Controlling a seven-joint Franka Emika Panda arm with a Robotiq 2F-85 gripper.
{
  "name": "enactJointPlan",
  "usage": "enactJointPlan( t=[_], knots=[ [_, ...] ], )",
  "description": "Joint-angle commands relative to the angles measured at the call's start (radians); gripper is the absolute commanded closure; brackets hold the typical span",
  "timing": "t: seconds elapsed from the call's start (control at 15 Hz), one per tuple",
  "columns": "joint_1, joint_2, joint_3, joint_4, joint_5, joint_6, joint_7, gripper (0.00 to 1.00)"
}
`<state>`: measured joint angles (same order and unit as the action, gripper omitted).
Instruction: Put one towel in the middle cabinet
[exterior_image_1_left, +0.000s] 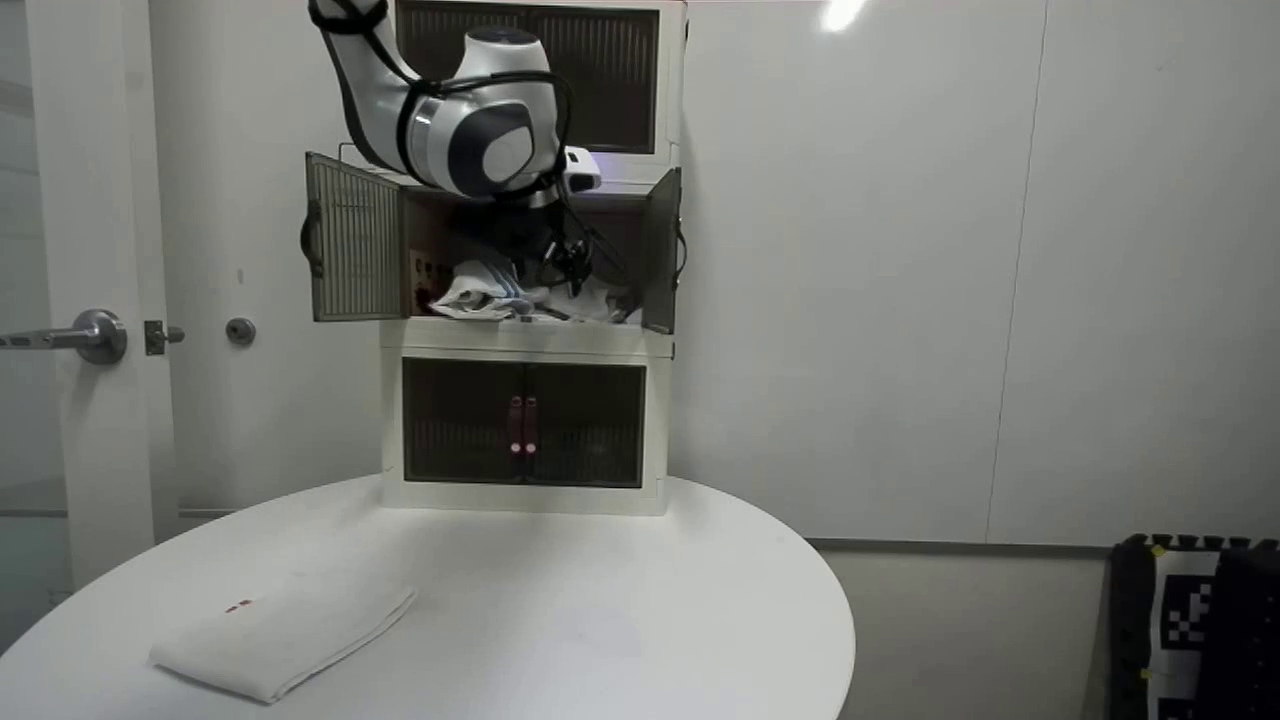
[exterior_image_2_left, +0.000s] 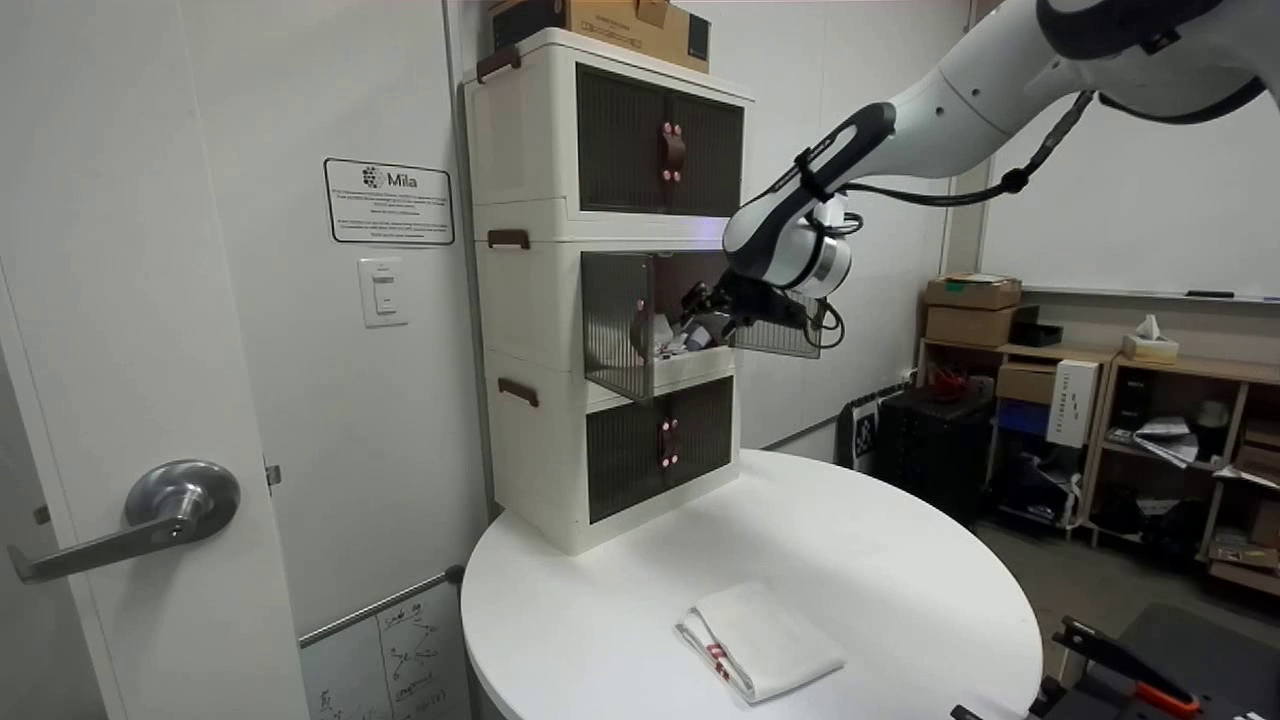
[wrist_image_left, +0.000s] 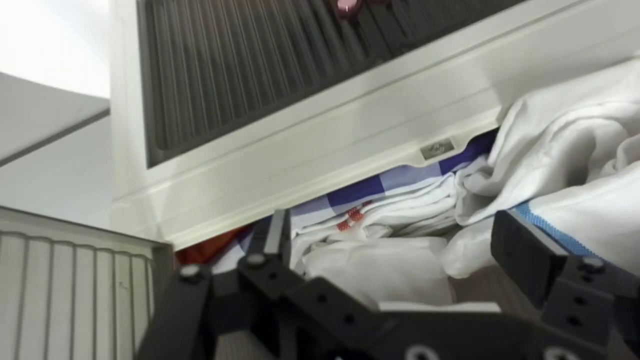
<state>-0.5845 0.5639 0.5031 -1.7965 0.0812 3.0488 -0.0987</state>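
Note:
The middle cabinet stands with both dark doors swung open. The striped towel lies crumpled inside it, at the front. In the wrist view the towel shows a light-blue stripe and lies at and beyond the right finger; whether they touch cannot be told. My gripper is at the cabinet opening, above the cloths. In the wrist view its fingers are wide apart, with white cloth visible beyond and between them, not clamped.
Open doors flank the arm. Inside the cabinet are a folded white cloth with red marks and a blue-checked cloth. A white folded towel lies on the round table. The bottom cabinet is shut.

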Motion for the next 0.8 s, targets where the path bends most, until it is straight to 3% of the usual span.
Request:
enactJointPlan(
  t=[0.0,0.07,0.13,0.27,0.47,0.73],
  knots=[
    [-0.155,-0.166,0.15,-0.153,0.061,-0.227,-0.05,0.0],
    [-0.08,-0.247,0.056,-0.181,0.139,-0.308,-0.06,0.0],
    [-0.066,-0.3,0.032,-0.2,0.163,-0.388,-0.062,0.0],
    [0.033,-0.402,-0.087,-0.229,0.176,-0.511,-0.06,0.0],
    [0.218,-0.512,-0.291,-0.283,0.062,-0.616,-0.022,0.0],
    [0.359,-0.624,-0.424,-0.392,-0.029,-0.643,-0.05,0.0]
  ],
)
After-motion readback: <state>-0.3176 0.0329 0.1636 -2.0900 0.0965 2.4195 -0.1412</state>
